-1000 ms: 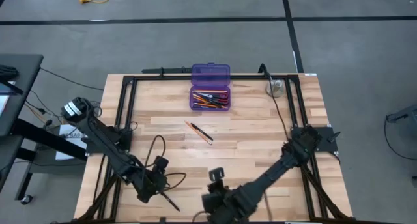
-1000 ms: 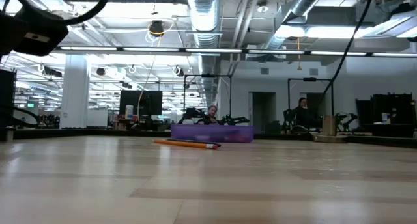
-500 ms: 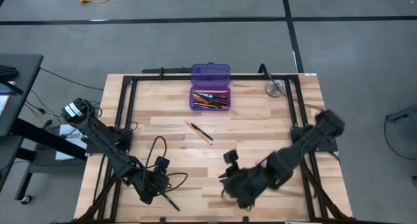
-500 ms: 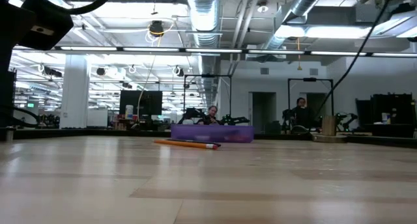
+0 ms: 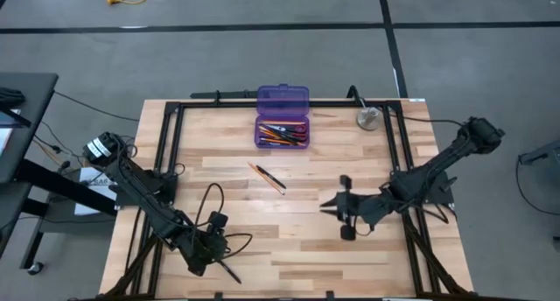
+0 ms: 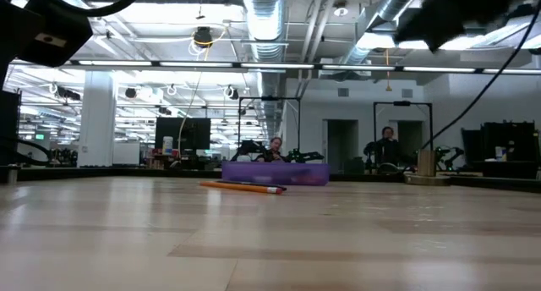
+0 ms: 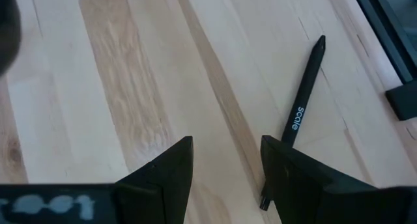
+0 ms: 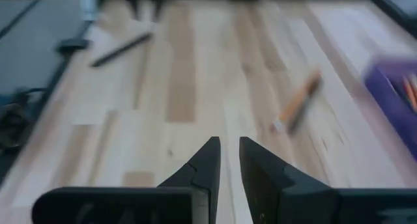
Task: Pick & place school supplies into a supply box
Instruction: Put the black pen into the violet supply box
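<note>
Supply box [image 5: 282, 117] lid open; right gripper [image 5: 327, 205] empty, fingers nearly together.

high view: we look straight down on the whole table [image 5: 289, 240], with the right gripper [image 5: 337, 205] right of centre.
low view: we sit at table height, looking level across to the purple box [image 6: 275, 173] and the room beyond.
left wrist view: close above the boards, a black pen [image 7: 296, 116] just beside the left gripper [image 7: 226, 160].
right wrist view: low, looking ahead of the gripper to a pencil [image 8: 296, 107].
shared: pencil and box.
</note>
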